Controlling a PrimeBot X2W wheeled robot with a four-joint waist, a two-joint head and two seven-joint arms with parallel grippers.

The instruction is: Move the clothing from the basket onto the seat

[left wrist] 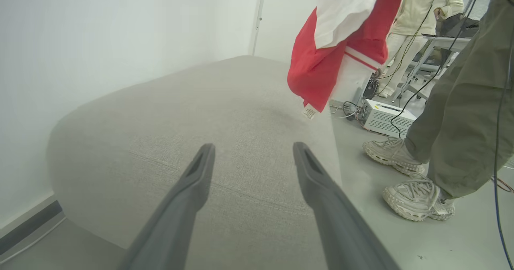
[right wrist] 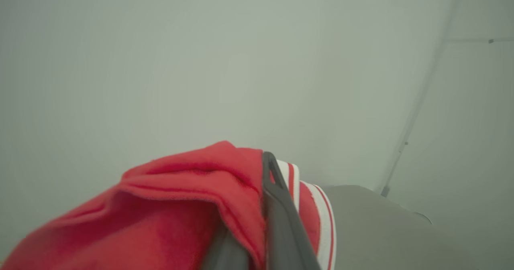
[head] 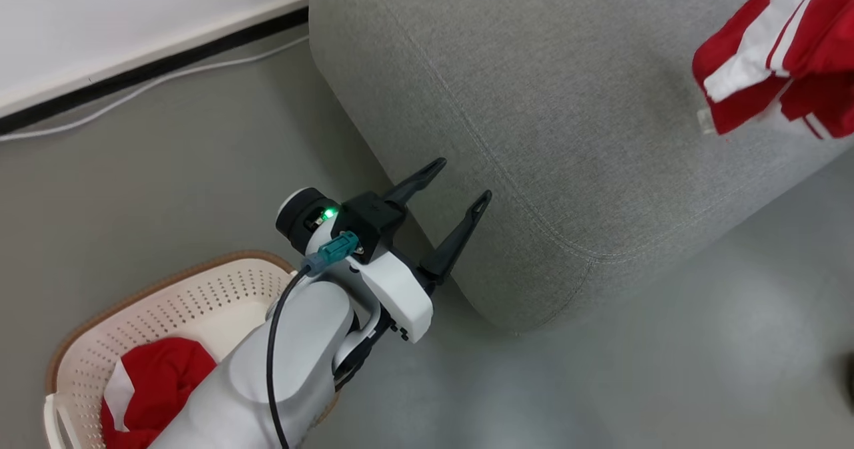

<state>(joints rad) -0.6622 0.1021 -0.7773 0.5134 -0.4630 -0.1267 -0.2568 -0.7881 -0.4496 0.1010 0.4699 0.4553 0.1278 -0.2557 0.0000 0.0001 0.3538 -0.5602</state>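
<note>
Nearest, at the lower left of the head view: pale left forearm (head: 267, 369), ending in the left gripper (head: 463, 179), long dark fingers spread wide, gripping nothing, poised at the near left corner of the large light grey fabric-upholstered seat (head: 534, 102). Same wide, bare spread in the left wrist view (left wrist: 253, 145).

Left of that arm, on the grey floor (head: 667, 342): cream-white oval perforated plastic basket (head: 167, 282) with a brown rim, holding a crumpled red garment (head: 160, 375) with a white patch.

Far right, over the seat: second red garment (head: 767, 62), bright red soft fabric with white panels and stripes, pinched in the right gripper (right wrist: 265, 169), jaws closed tight on the cloth. Hangs above the cushion in the left wrist view (left wrist: 321, 61), white tag dangling, apparently not touching the upholstery.

Right of the seat: a person's olive trouser legs (left wrist: 453, 101) and pale shoes.

Progress, by judgement: roughly midway. Done: one garment lifted out and brought over the seat. Left: lowering and releasing it, then fetching the one in the basket.
</note>
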